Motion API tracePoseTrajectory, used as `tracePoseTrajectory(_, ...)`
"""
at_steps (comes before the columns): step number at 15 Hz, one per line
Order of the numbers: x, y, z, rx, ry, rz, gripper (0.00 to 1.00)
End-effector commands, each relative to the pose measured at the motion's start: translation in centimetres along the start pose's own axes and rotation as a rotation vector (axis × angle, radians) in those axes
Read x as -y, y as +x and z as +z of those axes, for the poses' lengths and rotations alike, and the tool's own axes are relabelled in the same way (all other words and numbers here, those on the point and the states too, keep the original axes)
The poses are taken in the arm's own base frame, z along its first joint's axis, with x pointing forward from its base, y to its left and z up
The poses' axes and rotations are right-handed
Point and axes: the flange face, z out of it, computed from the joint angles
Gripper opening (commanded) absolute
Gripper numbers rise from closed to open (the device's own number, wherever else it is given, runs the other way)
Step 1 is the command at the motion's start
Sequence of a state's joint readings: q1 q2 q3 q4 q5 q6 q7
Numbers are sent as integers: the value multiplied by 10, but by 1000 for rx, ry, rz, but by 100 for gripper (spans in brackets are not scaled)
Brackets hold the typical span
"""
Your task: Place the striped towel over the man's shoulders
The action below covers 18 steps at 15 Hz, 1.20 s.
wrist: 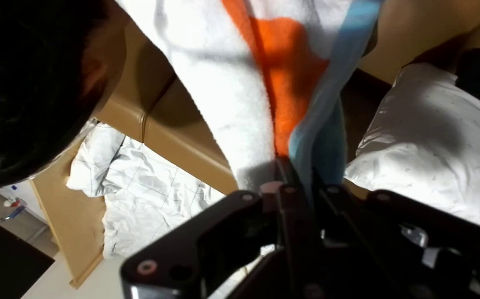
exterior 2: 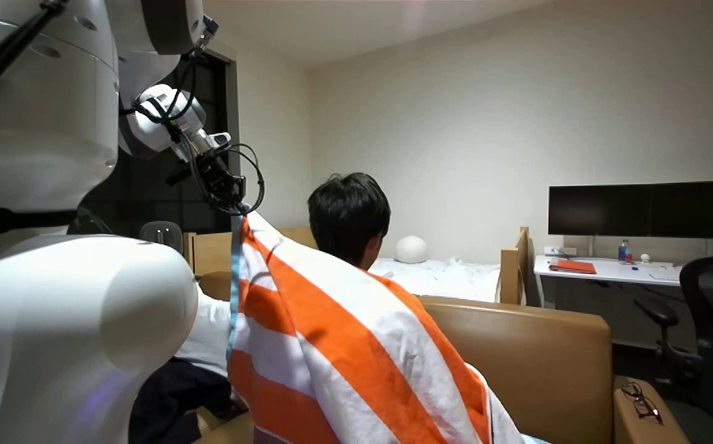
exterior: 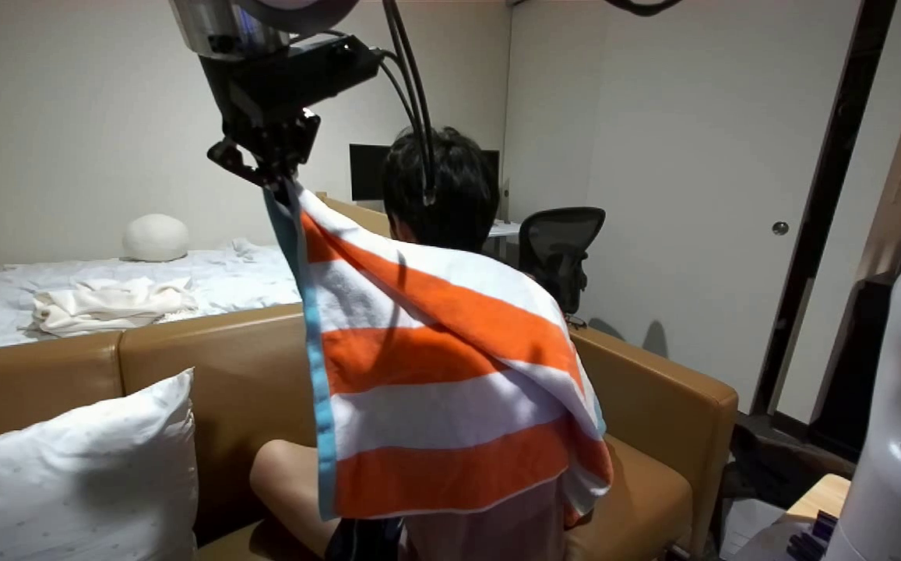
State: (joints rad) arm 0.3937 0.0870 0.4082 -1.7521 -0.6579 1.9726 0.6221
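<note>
One fuzzy striped towel (exterior: 450,374), sloping, pinched in claw (exterior: 282,187)

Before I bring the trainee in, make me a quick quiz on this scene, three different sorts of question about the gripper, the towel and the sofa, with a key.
1. True or false: the gripper is open and apart from the striped towel.
2. What colours are the towel's wide stripes? A: green and black. B: orange and white. C: purple and yellow.
3. What lies on the sofa arm in an exterior view?

Key: 1. False; it is shut on a raised corner. 2. B. 3. A pair of glasses.
</note>
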Motion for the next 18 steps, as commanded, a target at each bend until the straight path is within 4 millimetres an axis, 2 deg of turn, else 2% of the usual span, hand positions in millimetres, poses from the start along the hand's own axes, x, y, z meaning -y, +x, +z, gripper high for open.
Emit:
tracePoseTrajectory(1,4,6,-6,-18,54,21,1)
tracePoseTrajectory(2,2,2,-2,-5,12,8,5)
tracePoseTrajectory(6,3,3,-3,-7,30,13,5)
tracePoseTrajectory(7,3,3,-3,-16,18,11,1)
tracePoseTrajectory(10,-3,3,0,3,-43,99,1)
tracePoseTrajectory(18,1,-11,-2,224,-63,225,1)
